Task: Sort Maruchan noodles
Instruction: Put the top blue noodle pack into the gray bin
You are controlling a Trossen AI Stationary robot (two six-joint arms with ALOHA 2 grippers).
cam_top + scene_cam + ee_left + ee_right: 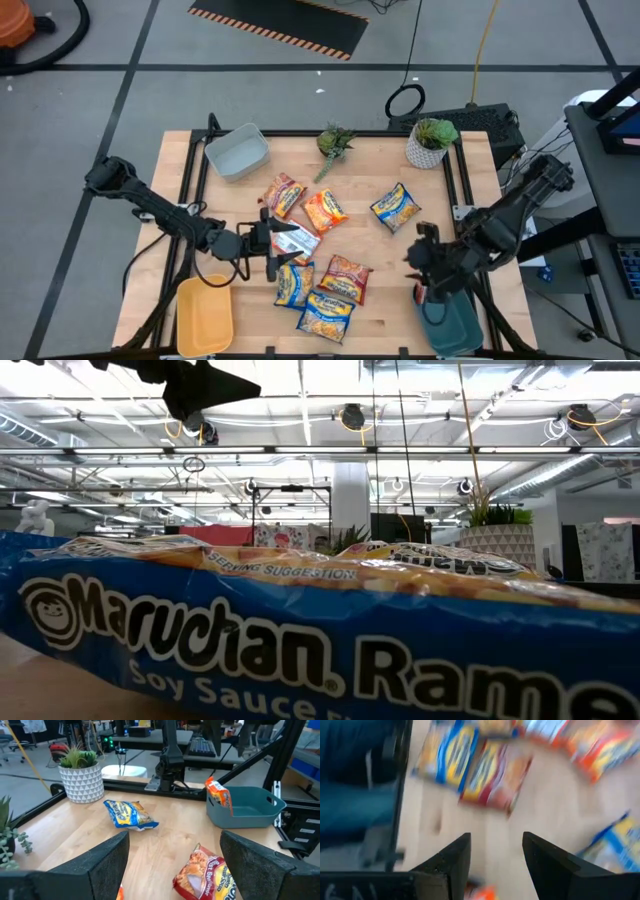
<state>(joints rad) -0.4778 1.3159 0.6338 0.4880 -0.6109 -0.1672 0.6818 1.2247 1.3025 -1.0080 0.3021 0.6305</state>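
A: Left side first. The left gripper (268, 243) is noted just inside the tabletop's (180, 160) left half, toward the front, jaws spread wide and empty. The white-and-red packet (297, 241) lies directly ahead of the fingertips, but well below them, not touching.

B: Its long axis?

A: Roughly along the line of the jaws, slightly skewed. The left arm is judged much the nearer to it. The yellow bin (204, 315) sits at the front-left corner, the grey bin (237, 152) at the back-left.

B: Middle of the tabletop?

A: The remaining Maruchan noodles (322, 250) are scattered there, with one blue-and-yellow packet (395, 207) set apart toward the right.

B: Right side?

A: The right gripper (421, 258) is recorded above the teal bin (452, 325) at the front-right corner, jaws parted with nothing seen between them. An orange packet (218, 796) stands on edge inside that bin, seen in the left wrist view.

B: Obscured?

A: The low view is filled by one blue packet (300, 630). The right wrist view is smeared.
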